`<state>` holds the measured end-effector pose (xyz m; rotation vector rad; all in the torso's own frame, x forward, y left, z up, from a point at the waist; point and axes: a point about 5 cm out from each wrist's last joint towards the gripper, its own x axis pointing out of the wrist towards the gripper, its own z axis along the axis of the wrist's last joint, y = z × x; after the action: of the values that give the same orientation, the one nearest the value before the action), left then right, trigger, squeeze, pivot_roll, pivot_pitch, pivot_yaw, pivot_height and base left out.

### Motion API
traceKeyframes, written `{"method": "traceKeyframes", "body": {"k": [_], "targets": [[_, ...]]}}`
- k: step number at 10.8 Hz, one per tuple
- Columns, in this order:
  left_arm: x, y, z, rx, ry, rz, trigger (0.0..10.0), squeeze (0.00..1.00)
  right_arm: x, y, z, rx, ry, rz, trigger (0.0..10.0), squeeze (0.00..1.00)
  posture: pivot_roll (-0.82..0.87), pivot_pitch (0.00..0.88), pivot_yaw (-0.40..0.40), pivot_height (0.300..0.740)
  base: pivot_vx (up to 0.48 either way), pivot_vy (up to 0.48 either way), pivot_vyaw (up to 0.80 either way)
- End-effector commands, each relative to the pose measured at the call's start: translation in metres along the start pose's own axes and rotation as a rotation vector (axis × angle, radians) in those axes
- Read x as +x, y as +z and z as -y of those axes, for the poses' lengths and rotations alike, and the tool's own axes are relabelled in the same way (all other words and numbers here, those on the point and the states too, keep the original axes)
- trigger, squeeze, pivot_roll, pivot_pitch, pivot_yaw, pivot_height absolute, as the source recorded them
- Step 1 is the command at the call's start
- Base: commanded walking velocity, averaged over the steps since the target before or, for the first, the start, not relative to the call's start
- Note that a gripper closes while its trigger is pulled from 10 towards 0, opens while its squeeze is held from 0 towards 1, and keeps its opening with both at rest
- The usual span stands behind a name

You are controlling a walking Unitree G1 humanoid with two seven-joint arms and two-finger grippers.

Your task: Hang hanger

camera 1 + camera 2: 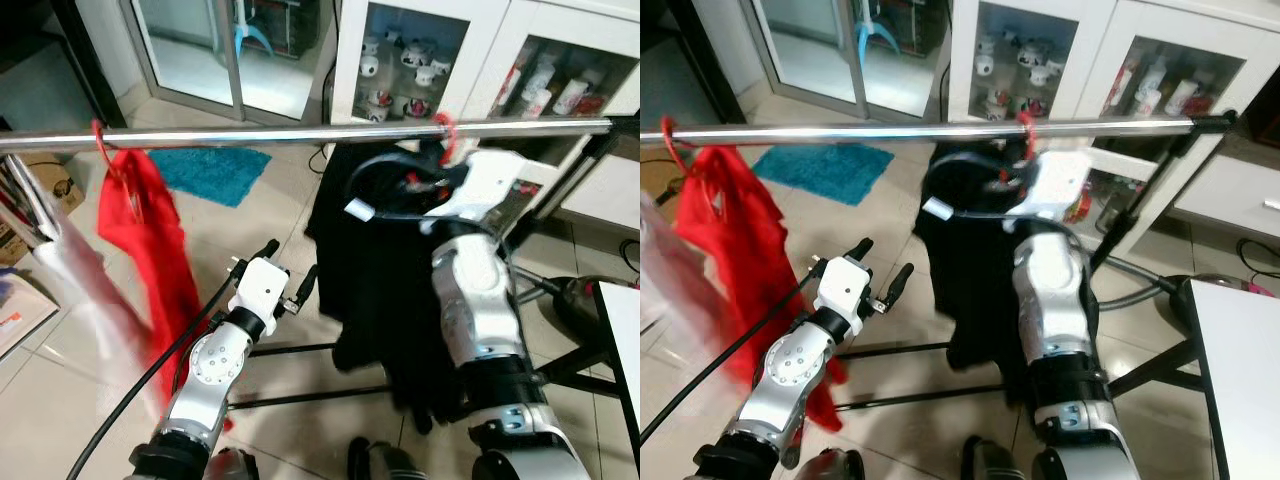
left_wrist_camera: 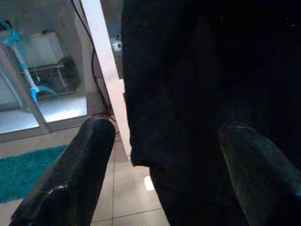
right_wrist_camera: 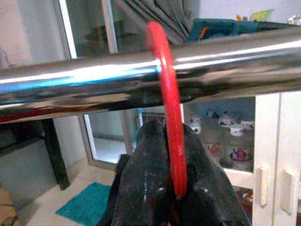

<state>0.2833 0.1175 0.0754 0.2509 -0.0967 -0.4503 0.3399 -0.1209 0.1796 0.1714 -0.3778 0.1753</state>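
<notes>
A chrome rail (image 1: 300, 135) runs across the view at chest height. My right gripper (image 3: 175, 188) is raised to it and shut on the red hook of a hanger (image 3: 167, 101), which curls over the rail (image 3: 94, 84). A black garment (image 1: 375, 260) hangs from that hanger below the rail, behind my right arm. My left gripper (image 1: 288, 270) is lower, left of the garment, open and holding nothing; in its wrist view the black cloth (image 2: 207, 103) lies just beyond its fingertips. A red garment (image 1: 145, 240) hangs on a red hanger at the rail's left end.
A white garment (image 1: 70, 290) hangs at the far left. White glass-door cabinets (image 1: 480, 50) stand behind the rail. The rack's black base bars (image 1: 300, 350) cross the tiled floor, with a teal mat (image 1: 210, 170) further back. A white table edge (image 1: 625, 350) is at the right.
</notes>
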Motion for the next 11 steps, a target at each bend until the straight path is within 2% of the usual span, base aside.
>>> {"method": "traceKeyframes", "body": {"k": [1, 2, 4, 6, 8, 9, 10, 11], "targets": [[-0.001, -0.002, 0.003, 0.007, -0.014, -0.007, 10.0, 0.00, -0.002, -0.009, 0.001, -0.030, -0.001, -0.023, 0.0, 0.00, -0.03, 0.117, -0.037, 0.740, 0.000, 0.000, 0.00], [-0.001, -0.001, 0.003, 0.008, -0.015, -0.006, 10.0, 0.00, -0.005, -0.021, 0.002, -0.013, -0.010, -0.069, 0.0, 0.00, -0.03, 0.117, -0.034, 0.740, 0.000, 0.000, 0.00], [-0.001, -0.001, 0.002, 0.013, -0.018, -0.005, 10.0, 0.00, -0.005, -0.035, -0.002, 0.100, -0.033, -0.136, 0.0, 0.00, -0.03, 0.118, -0.033, 0.740, 0.000, 0.000, 0.00], [-0.002, -0.001, 0.001, 0.021, -0.019, -0.006, 10.0, 0.00, -0.002, -0.032, -0.007, 0.108, -0.024, -0.105, 0.0, 0.00, -0.02, 0.121, -0.031, 0.740, 0.000, 0.000, 0.00], [-0.003, -0.002, 0.001, 0.023, -0.022, -0.008, 10.0, 0.00, -0.001, -0.033, -0.003, 0.080, -0.041, -0.119, 0.0, 0.00, -0.02, 0.122, -0.031, 0.740, 0.000, 0.000, 0.00], [-0.003, -0.002, 0.002, 0.024, -0.023, -0.008, 10.0, 0.00, -0.002, -0.036, 0.000, 0.050, -0.046, -0.147, 10.0, 0.00, -0.02, 0.122, -0.031, 0.740, 0.000, 0.000, 0.00], [-0.003, -0.002, 0.002, 0.024, -0.024, -0.008, 10.0, 0.00, -0.004, -0.039, 0.002, 0.033, -0.046, -0.161, 10.0, 0.62, -0.02, 0.122, -0.031, 0.740, 0.000, 0.000, 0.00], [-0.003, -0.002, 0.002, 0.026, -0.024, -0.009, 10.0, 0.00, -0.006, -0.042, 0.004, -0.002, -0.016, -0.187, 10.0, 1.00, -0.02, 0.122, -0.031, 0.740, 0.000, 0.000, 0.00]]}}
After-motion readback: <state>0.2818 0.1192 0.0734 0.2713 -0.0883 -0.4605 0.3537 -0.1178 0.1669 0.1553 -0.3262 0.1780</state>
